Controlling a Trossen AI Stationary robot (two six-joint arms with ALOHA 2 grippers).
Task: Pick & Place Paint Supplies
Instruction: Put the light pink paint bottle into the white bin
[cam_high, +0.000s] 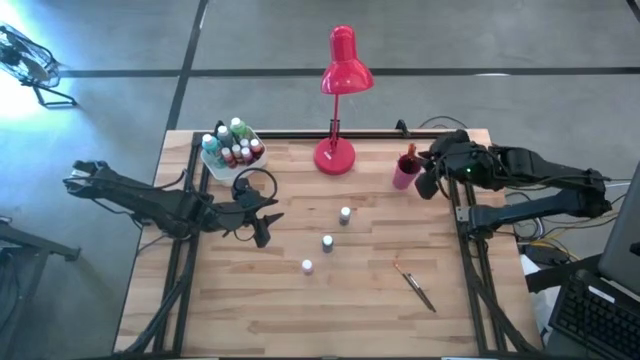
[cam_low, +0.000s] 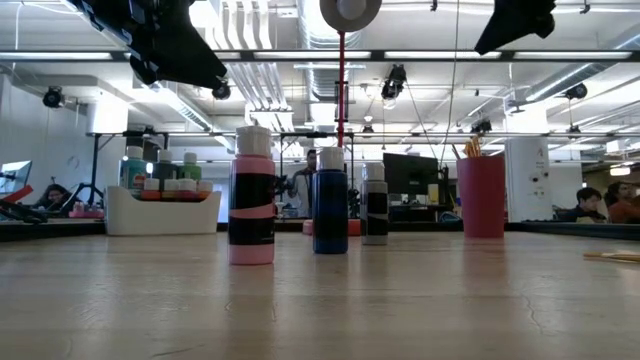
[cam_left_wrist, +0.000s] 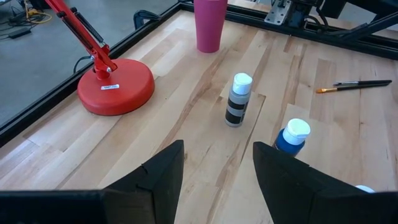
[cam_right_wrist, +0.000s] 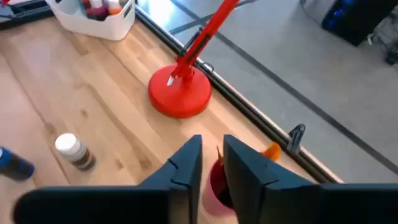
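Observation:
Three white-capped paint bottles stand upright mid-table: a grey one (cam_high: 345, 215) (cam_left_wrist: 238, 99), a blue one (cam_high: 327, 242) (cam_left_wrist: 291, 137) and a pink one (cam_high: 307, 266) (cam_low: 252, 195). Two paintbrushes lie flat near the right front. A pink cup (cam_high: 405, 170) (cam_low: 482, 195) with brushes standing in it is at the far right. My left gripper (cam_high: 262, 225) (cam_left_wrist: 217, 168) hovers open, left of the bottles, holding nothing. My right gripper (cam_high: 430, 178) (cam_right_wrist: 211, 155) hangs above the pink cup (cam_right_wrist: 217, 186), open only by a narrow gap, with nothing in it.
A white bin (cam_high: 232, 147) (cam_low: 163, 210) filled with several paint bottles sits at the far left corner. A red desk lamp (cam_high: 338, 100) stands on its round base (cam_left_wrist: 116, 87) (cam_right_wrist: 180, 93) at the far middle. Bare wood lies along the near edge.

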